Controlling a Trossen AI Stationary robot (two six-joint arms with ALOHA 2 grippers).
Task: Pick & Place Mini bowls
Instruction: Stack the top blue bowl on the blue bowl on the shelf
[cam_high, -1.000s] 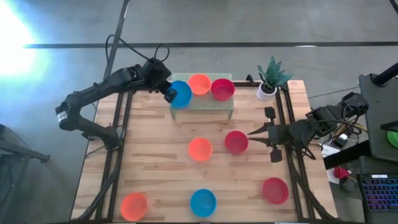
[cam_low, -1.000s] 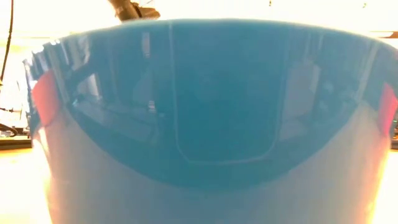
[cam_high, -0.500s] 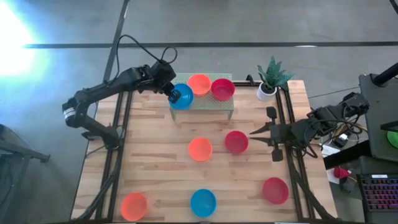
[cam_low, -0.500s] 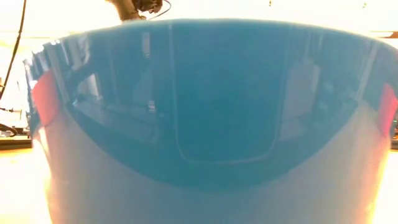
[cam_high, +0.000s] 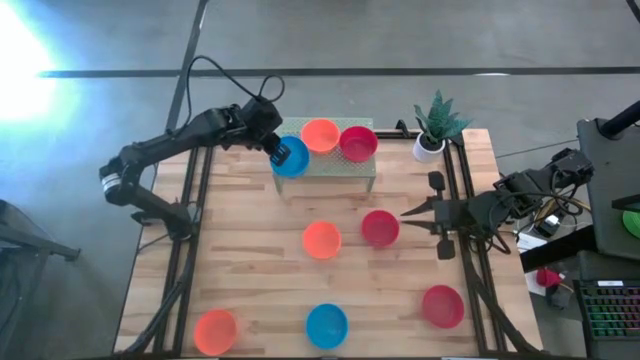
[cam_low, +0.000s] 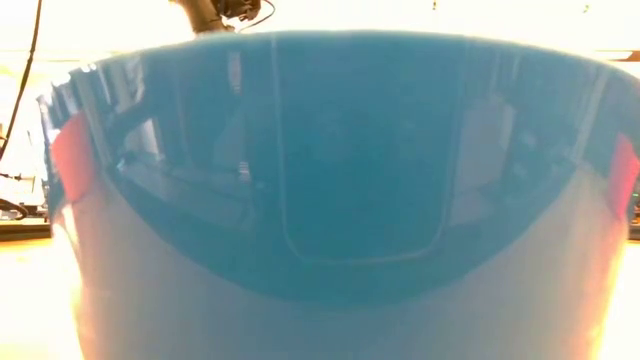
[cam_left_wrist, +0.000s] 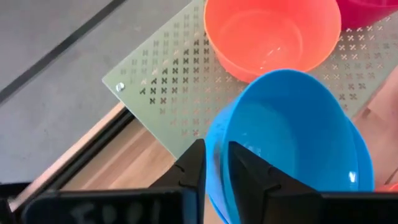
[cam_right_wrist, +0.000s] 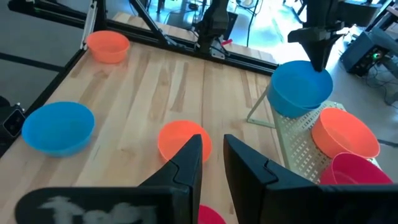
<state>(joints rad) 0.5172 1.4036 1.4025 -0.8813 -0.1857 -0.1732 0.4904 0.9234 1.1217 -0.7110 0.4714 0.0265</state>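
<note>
Wooden table (cam_high: 250, 260); low view blocked by blue bowl (cam_low: 340, 180).

two dark, jointed arms are seen, built of matte black segments. a thin black cable is looped above the left arm's wrist, and a small blue patch is shown at the left hand (cam_high: 279, 153). the right hand (cam_right_wrist: 213, 163) is formed of two flat black fingers on a dark block with blurred pale lettering.

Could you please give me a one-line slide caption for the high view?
Left gripper at the blue bowl on the perforated stand; right arm waits.
</note>
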